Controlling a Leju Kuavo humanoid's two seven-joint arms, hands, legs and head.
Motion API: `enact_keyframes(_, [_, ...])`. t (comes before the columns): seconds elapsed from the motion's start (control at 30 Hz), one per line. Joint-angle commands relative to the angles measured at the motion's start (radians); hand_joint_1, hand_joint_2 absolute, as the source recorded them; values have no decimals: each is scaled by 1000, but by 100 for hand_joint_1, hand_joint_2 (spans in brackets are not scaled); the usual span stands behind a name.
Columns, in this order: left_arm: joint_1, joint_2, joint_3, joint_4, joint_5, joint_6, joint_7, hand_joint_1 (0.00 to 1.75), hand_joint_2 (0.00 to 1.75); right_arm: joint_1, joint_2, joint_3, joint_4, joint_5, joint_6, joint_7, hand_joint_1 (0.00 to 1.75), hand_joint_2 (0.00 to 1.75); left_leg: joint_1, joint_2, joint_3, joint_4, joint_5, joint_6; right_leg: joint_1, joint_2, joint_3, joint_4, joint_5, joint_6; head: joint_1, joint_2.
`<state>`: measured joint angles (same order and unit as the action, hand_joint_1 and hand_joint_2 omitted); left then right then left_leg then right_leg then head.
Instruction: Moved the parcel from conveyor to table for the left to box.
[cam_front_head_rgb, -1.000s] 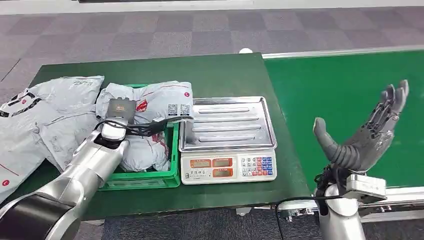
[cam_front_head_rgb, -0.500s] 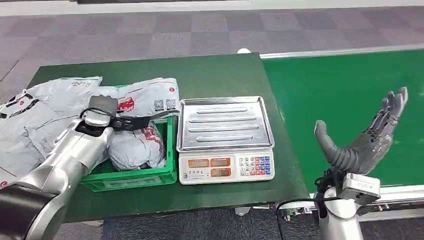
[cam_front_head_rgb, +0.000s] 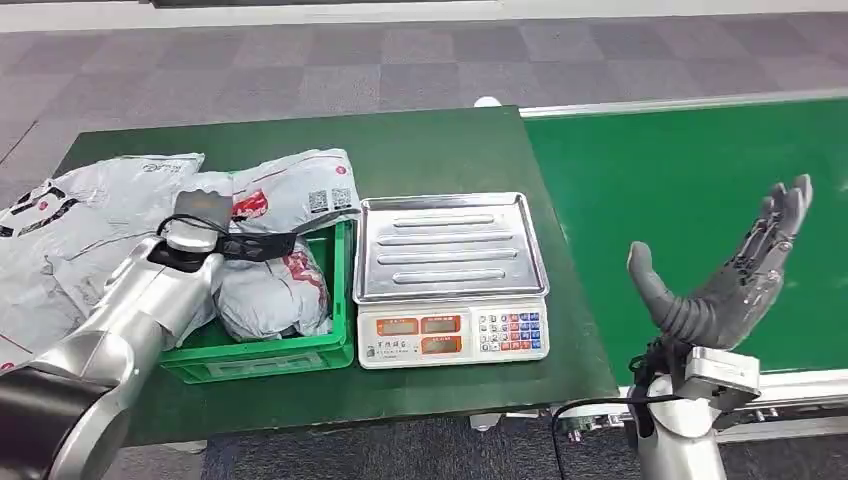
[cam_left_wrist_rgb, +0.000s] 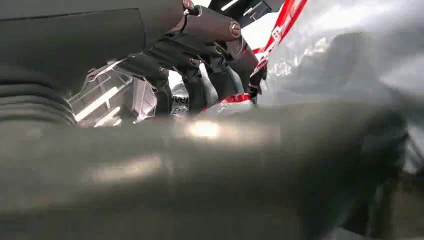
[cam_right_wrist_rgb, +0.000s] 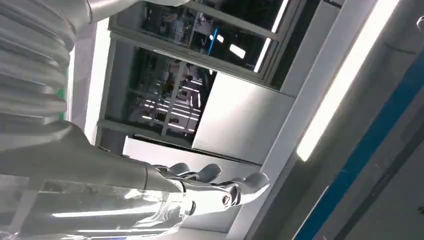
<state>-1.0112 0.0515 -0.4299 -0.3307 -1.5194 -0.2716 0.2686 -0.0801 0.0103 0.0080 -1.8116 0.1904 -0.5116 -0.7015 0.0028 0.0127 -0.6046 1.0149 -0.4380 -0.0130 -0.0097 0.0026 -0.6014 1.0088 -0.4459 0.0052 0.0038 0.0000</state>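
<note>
A grey parcel (cam_front_head_rgb: 300, 192) with red stripes and QR labels lies over the far rim of the green crate (cam_front_head_rgb: 262, 358). My left hand (cam_front_head_rgb: 250, 245) reaches over the crate and grips this parcel's near edge with its dark fingers. In the left wrist view the fingers (cam_left_wrist_rgb: 200, 90) press against the parcel (cam_left_wrist_rgb: 340, 60), with the thick thumb (cam_left_wrist_rgb: 200, 165) across the foreground. A second grey parcel (cam_front_head_rgb: 268, 295) sits inside the crate below. My right hand (cam_front_head_rgb: 735, 275) is raised over the near edge of the green conveyor (cam_front_head_rgb: 680, 170), fingers spread and empty; its fingers (cam_right_wrist_rgb: 215, 187) point toward the ceiling.
A scale (cam_front_head_rgb: 450, 330) with a steel tray (cam_front_head_rgb: 450, 250) stands between the crate and the conveyor on the dark green table (cam_front_head_rgb: 430, 150). Several grey parcels (cam_front_head_rgb: 80, 220) are piled at the table's left end.
My left hand has carried the labelled parcel leftward and back from over the scale's edge to over the crate's far rim, with little movement in the last half second. The right hand has held still.
</note>
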Motion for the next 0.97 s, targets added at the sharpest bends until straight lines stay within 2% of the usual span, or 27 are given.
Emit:
enact_keyframes(0.03, [-30, 12, 32, 63, 1, -6, 0, 0, 0, -15, 22, -34, 54, -2, 2, 3, 0, 175, 1, 0, 1, -1, 0, 0, 1, 1, 1, -1, 0, 0, 0, 0])
enact_keyframes(0.07, [-14, -5, 119, 9, 75, 263, -16, 0, 0, 1, 19, -45, 32, -9, -16, 3, 0, 175, 1, 0, 1, 0, 0, 0, 1, 1, 1, -1, 0, 0, 0, 0])
enact_keyframes(0.2, [-34, -26, 117, -32, 73, 238, -32, 0, 0, 18, 15, -68, 5, -15, 2, 3, 0, 175, 1, -3, -1, 0, 1, 0, 1, -3, -1, -1, 0, 0, 0, 0])
enact_keyframes(0.3, [-19, -34, 148, -116, 141, 232, -153, 0, 0, 36, 10, -80, -16, -18, -7, 3, 0, 175, 1, -5, -2, 0, 1, 0, 1, -4, 0, -1, -1, 0, 0, 0])
enact_keyframes(0.4, [16, -18, 174, -196, 244, 129, -302, 0, 0, 50, -5, -83, -30, -32, -11, 3, 0, 175, 1, -6, -2, 0, 0, 0, 1, -4, 1, -2, -1, 0, 0, 0])
enact_keyframes(0.47, [48, 8, 144, -262, 298, 63, -376, 0, 0, 53, -18, -86, -30, -38, -10, 3, 0, 175, 0, -4, -2, 0, 0, 0, -1, -4, 0, -1, 0, 0, 0, 0])
enact_keyframes(0.67, [92, 29, 87, -358, 393, -11, -440, 0, 0, 69, -27, -112, -33, -47, 16, 3, 0, 175, 1, -5, -1, -1, 0, 1, -1, -3, 1, -3, 0, 0, 0, 0])
enact_keyframes(0.73, [109, 39, 75, -405, 427, 22, -410, 0, 0, 78, -26, -120, -48, -52, 23, 3, 0, 175, 1, -5, 0, -3, 0, 1, -1, -3, 2, -3, 0, 0, 0, 0])
enact_keyframes(0.77, [135, 29, 110, -460, 474, 100, -405, 0, 0, 91, -22, -127, -63, -56, 36, 3, 0, 175, 0, -6, -2, -1, 0, 1, -1, -4, 0, -1, -1, 0, 0, 0])
enact_keyframes(0.83, [135, 29, 110, -460, 474, 100, -405, 0, 0, 91, -22, -127, -63, -56, 36, 3, 0, 175, 1, -7, -3, -1, 0, 1, -1, -5, 0, -1, -1, 1, 0, 0])
enact_keyframes(0.9, [199, 3, 195, -579, 613, 190, -445, 0, 0, 98, -11, -128, -76, -50, 58, 3, 0, 175, 1, -5, -3, 0, 0, 1, -1, -3, -1, -1, -1, 1, 0, 0])
enact_keyframes(0.97, [214, 8, 188, -607, 620, 192, -442, 0, 0, 97, -9, -126, -75, -48, 56, 3, 0, 175, 0, -6, -2, -2, 0, 1, -1, -4, 0, -2, -1, 1, 0, 0])
